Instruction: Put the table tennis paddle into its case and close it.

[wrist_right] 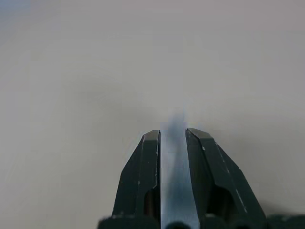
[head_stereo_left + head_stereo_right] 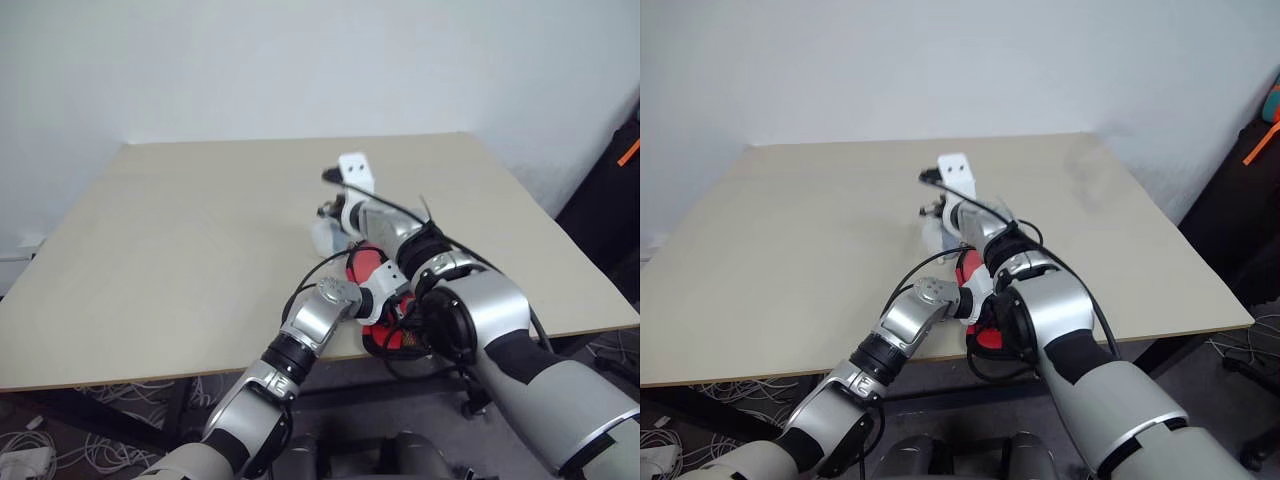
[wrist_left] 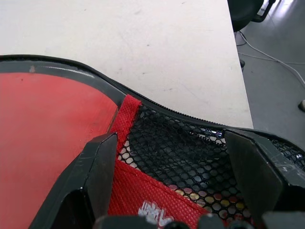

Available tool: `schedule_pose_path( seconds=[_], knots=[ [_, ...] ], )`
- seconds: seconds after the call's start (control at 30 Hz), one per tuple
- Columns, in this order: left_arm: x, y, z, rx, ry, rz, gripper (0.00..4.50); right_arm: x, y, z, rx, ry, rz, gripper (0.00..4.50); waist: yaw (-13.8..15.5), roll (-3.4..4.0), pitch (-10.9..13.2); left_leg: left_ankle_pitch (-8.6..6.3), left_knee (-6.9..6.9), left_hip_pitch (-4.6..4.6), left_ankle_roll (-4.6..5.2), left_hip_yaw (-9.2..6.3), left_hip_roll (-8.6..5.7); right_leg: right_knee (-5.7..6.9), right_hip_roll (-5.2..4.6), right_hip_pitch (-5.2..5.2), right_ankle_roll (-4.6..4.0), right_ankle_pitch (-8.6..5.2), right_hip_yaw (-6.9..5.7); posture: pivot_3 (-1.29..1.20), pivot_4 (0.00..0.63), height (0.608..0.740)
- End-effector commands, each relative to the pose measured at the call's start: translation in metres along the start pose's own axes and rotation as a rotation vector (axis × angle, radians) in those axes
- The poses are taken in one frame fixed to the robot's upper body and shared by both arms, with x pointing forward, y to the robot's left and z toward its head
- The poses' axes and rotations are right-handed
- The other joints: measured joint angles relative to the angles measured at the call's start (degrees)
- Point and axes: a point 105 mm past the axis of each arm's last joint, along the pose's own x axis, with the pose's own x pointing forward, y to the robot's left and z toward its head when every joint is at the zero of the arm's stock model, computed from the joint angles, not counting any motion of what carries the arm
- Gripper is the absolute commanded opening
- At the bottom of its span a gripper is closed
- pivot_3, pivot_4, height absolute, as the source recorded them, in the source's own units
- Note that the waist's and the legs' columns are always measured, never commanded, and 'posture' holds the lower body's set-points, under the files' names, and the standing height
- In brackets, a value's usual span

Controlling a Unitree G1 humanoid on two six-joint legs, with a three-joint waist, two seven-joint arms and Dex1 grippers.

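Observation:
The case (image 3: pixel 176 143), red fabric and black mesh with a black zip rim, lies near the table's front edge under my crossed arms; red parts of the case (image 2: pixel 365 265) show between them. A smooth red face (image 3: pixel 52 138), seemingly the table tennis paddle, sits inside the rim; its handle is hidden. My left gripper (image 3: pixel 176 152) spans the mesh part, with both fingers (image 3: pixel 100 162) against its sides. Farther out over the table, my right gripper (image 1: pixel 172 136) is shut on a pale, see-through thing.
The beige table (image 2: pixel 180 250) stretches out beyond and to the left of the arms. Its front edge (image 2: pixel 150 375) runs just below the case. Cables lie on the floor (image 2: pixel 110 400) underneath. A black object with an orange mark (image 2: pixel 620 190) stands at the right.

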Motion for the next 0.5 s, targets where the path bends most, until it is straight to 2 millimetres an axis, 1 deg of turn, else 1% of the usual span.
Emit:
schedule_pose_path(
  seconds=[0.03,0.13,0.17,0.2,0.3,0.33,0.37,0.4,0.43,0.5],
  knots=[
    [0.001,-0.001,-0.025,-0.080,0.083,-0.002,3.73,-0.008,-0.012,0.039,0.081,-0.140,-0.052,0.89,0.0,0.00,0.0,-0.01,-0.01,0.05,0.01,-0.01,0.00,0.00,0.00,0.03,0.00,0.00,0.00,0.00,0.000,0.740],
    [0.001,0.000,-0.025,-0.085,0.086,-0.002,3.73,-0.011,-0.028,0.037,0.119,-0.149,-0.108,0.89,0.0,-0.01,0.0,-0.02,-0.03,0.15,0.02,0.00,0.00,-0.01,0.00,0.10,-0.02,-0.02,0.02,0.00,0.000,0.740],
    [0.000,0.000,-0.026,-0.087,0.087,-0.001,3.73,-0.010,-0.028,0.032,0.108,-0.122,-0.091,0.89,0.0,-0.01,0.0,-0.02,-0.03,0.15,0.03,0.00,0.00,0.00,0.01,0.11,-0.02,-0.02,0.03,0.00,0.000,0.740],
    [0.000,0.000,-0.026,-0.090,0.088,0.000,3.73,-0.009,-0.025,0.026,0.096,-0.089,-0.053,0.89,0.0,-0.01,0.0,-0.02,-0.03,0.15,0.03,0.00,0.00,0.00,0.01,0.12,-0.01,-0.02,0.03,0.00,0.000,0.740],
    [0.000,0.001,-0.027,-0.096,0.089,0.001,3.73,-0.007,-0.010,0.016,-0.045,-0.027,0.057,0.89,-0.1,-0.01,0.0,-0.01,-0.02,0.15,0.04,0.00,-0.01,0.00,0.02,0.13,0.00,-0.01,0.03,0.00,0.000,0.740],
    [0.000,0.001,-0.027,-0.096,0.089,0.001,3.73,-0.007,-0.008,0.010,-0.084,0.002,0.067,0.89,-0.1,0.00,0.0,-0.01,-0.02,0.15,0.04,0.00,0.00,0.01,0.04,0.13,0.01,-0.01,0.04,0.00,0.000,0.740],
    [0.000,0.001,-0.027,-0.096,0.089,0.000,3.73,-0.006,-0.009,0.005,-0.103,0.019,0.062,1.16,-0.1,-0.01,0.0,-0.01,-0.02,0.15,0.05,0.00,0.00,0.01,0.04,0.13,0.01,-0.01,0.04,0.00,0.000,0.740],
    [0.000,0.000,-0.026,-0.094,0.088,-0.001,3.73,-0.005,-0.007,-0.003,-0.120,0.055,0.068,1.27,-0.1,-0.01,0.0,-0.01,-0.01,0.15,0.05,-0.01,0.01,0.01,0.05,0.13,0.01,-0.01,0.04,0.00,0.000,0.740],
    [0.000,0.000,-0.026,-0.092,0.088,-0.002,3.73,-0.004,-0.006,-0.009,-0.135,0.077,0.066,1.50,-0.1,-0.01,0.0,-0.01,-0.01,0.15,0.05,0.00,0.01,0.01,0.05,0.13,0.01,0.00,0.04,0.00,0.000,0.740],
    [0.000,0.000,-0.026,-0.091,0.088,-0.003,3.73,-0.003,-0.003,-0.019,-0.129,0.108,0.065,2.16,-0.1,-0.01,0.0,-0.01,-0.01,0.15,0.04,0.00,0.01,0.01,0.04,0.13,0.01,0.00,0.04,0.00,0.000,0.740]
  ],
)
